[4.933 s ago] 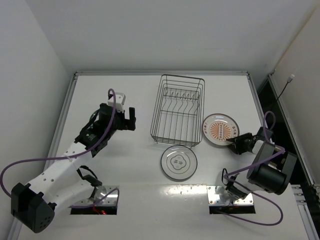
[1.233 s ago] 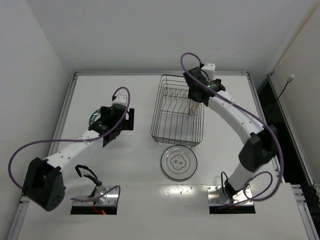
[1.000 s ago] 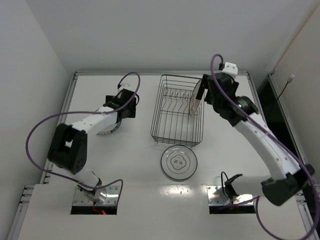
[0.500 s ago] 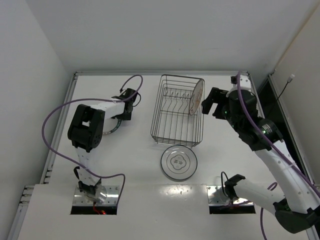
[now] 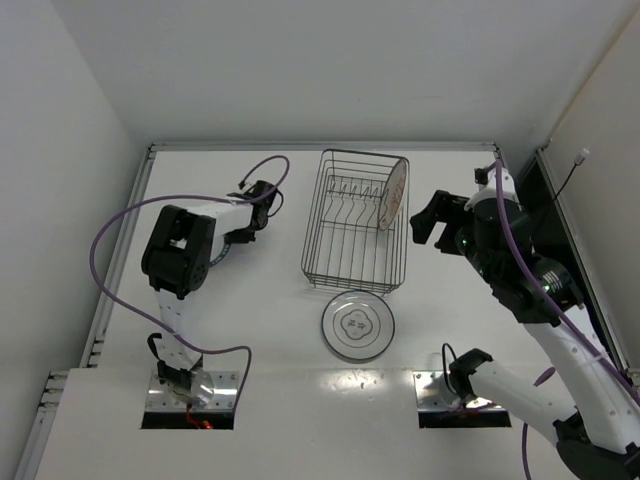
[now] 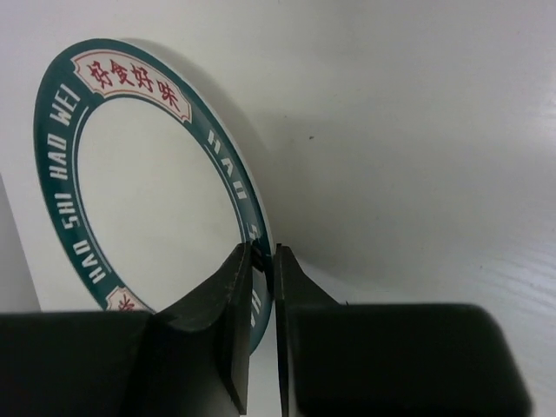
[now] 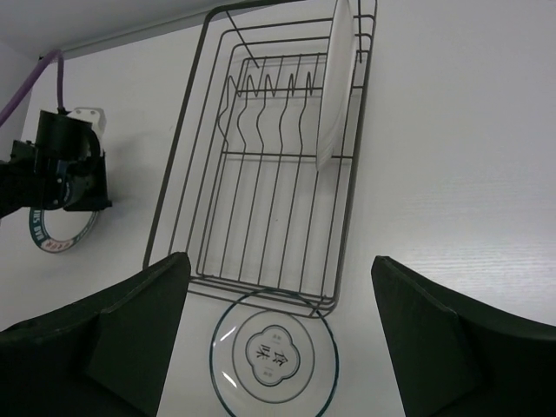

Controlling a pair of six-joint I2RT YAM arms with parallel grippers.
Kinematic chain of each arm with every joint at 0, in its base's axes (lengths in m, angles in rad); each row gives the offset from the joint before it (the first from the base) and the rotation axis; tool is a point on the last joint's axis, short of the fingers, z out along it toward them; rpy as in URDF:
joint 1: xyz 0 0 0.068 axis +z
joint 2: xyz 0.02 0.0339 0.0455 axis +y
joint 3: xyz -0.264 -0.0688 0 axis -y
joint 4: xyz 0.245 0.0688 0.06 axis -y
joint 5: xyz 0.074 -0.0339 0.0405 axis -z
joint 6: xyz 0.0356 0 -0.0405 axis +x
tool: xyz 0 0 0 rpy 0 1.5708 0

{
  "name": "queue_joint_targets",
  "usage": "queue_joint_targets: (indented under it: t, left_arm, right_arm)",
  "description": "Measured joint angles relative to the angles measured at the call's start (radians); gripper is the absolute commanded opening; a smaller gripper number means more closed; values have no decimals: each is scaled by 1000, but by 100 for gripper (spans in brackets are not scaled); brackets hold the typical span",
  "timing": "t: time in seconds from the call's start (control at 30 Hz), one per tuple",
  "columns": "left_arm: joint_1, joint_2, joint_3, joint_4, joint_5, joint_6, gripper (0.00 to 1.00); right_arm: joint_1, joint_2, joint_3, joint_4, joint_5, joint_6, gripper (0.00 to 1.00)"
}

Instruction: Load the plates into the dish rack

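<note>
The dish rack (image 5: 355, 228) stands mid-table, and the white plate with the orange centre (image 5: 394, 194) stands on edge in its far right corner. On the table, just in front of the rack, lies the pale grey plate (image 5: 358, 325). Right of the rack my right gripper (image 5: 428, 220) hovers open and empty; its wrist view looks down on the rack (image 7: 261, 208), the white plate (image 7: 337, 87) and the grey plate (image 7: 274, 352). At the far left my left gripper (image 6: 262, 269) is shut on the rim of a third, teal-rimmed plate (image 6: 148, 200).
The teal-rimmed plate (image 5: 218, 252) shows only as an arc under the left arm (image 5: 178, 250), left of the rack. The table's left edge rail (image 5: 125, 230) and the back wall bound the area. Upright tines (image 7: 278, 109) fill the rack's far half.
My left gripper has closed on the teal-rimmed plate's rim. The right arm has pulled back to the right, away from the rack, and the white plate stays standing inside it.
</note>
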Motion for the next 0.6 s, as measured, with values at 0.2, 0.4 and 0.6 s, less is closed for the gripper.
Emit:
queue_joint_targets:
  t: [0.2, 0.4, 0.6]
  left_arm:
    - [-7, -100, 118, -100, 88, -31, 0]
    - [-55, -369, 334, -21, 334, -82, 0]
    - [-92, -525, 407, 218, 649, -166, 0]
  right_arm:
    - [0, -44, -5, -56, 0, 2, 82]
    - [0, -90, -15, -85, 0, 2, 82]
    - [0, -135, -42, -96, 1, 2, 82]
